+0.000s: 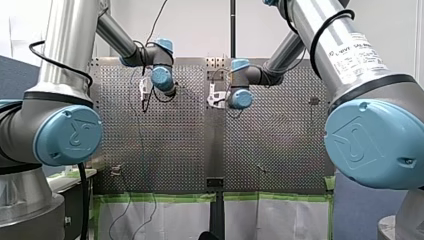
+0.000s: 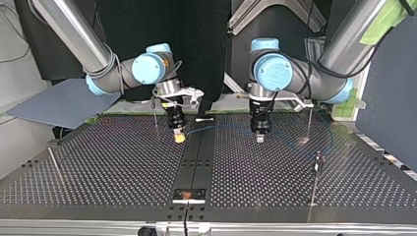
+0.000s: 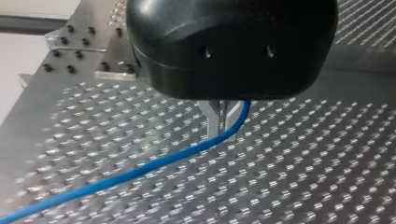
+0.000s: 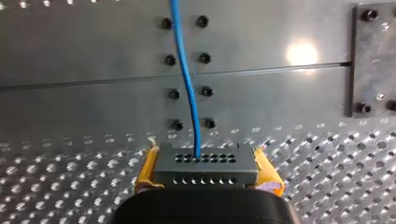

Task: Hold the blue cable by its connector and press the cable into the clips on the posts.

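Observation:
The blue cable (image 2: 221,126) arcs low over the perforated table (image 2: 123,167) between my two grippers. My right gripper (image 2: 179,137), at the top view's left, has yellow pads (image 4: 147,170) shut on the grey connector (image 4: 210,170). The cable (image 4: 187,79) leaves the connector straight ahead of this gripper. My left gripper (image 2: 259,136), at the top view's right, has its metal fingers (image 3: 212,119) shut on the cable (image 3: 140,170) close above the table. Beyond it the cable loops on toward the top view's right (image 2: 328,140). Thin posts (image 2: 309,123) (image 2: 317,167) (image 2: 155,117) stand on the table.
A black strip (image 2: 196,162) runs down the table's middle, ending at a small metal plate (image 2: 189,195). Another thin post (image 2: 55,164) leans near the top view's left edge. A grey sheet (image 2: 64,101) lies beyond the table at the top view's left.

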You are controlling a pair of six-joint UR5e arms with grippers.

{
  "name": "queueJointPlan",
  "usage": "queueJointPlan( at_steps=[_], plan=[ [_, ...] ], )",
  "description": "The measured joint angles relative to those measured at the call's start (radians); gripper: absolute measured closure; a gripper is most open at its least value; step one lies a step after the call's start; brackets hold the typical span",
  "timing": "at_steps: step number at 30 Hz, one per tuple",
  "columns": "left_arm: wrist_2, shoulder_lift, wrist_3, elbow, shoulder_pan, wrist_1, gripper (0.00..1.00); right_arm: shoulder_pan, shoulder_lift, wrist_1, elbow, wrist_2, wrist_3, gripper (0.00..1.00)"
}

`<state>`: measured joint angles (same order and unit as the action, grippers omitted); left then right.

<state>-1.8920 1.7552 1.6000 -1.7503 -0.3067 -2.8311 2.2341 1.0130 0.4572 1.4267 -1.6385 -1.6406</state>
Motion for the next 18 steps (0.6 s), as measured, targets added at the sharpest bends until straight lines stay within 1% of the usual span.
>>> queueJointPlan(
  at_steps=[2, 6, 12, 14, 15, 17, 18],
  plan=[
    [-0.001, 0.013, 0.0, -0.015, -0.008, 0.017, 1.0, -0.001, 0.0, 0.014, 0.014, -0.003, -0.007, 1.0],
    [-0.01, 0.046, 0.002, -0.046, -0.026, 0.052, 1.0, -0.006, 0.0, 0.049, 0.05, -0.004, -0.027, 1.0],
    [-0.019, 0.081, 0.014, -0.079, -0.041, 0.101, 1.0, -0.017, 0.0, 0.101, 0.101, -0.006, -0.04, 1.0],
    [-0.019, 0.093, 0.016, -0.082, -0.048, 0.115, 1.0, -0.021, -0.001, 0.117, 0.117, -0.007, -0.04, 1.0],
    [-0.02, 0.102, 0.017, -0.085, -0.053, 0.124, 1.0, -0.023, -0.001, 0.129, 0.129, -0.007, -0.037, 1.0],
    [-0.021, 0.115, 0.022, -0.092, -0.06, 0.138, 1.0, -0.025, -0.001, 0.145, 0.146, -0.008, -0.027, 1.0],
    [-0.023, 0.124, 0.027, -0.098, -0.065, 0.147, 1.0, -0.026, -0.001, 0.157, 0.158, -0.011, -0.02, 1.0]
  ],
)
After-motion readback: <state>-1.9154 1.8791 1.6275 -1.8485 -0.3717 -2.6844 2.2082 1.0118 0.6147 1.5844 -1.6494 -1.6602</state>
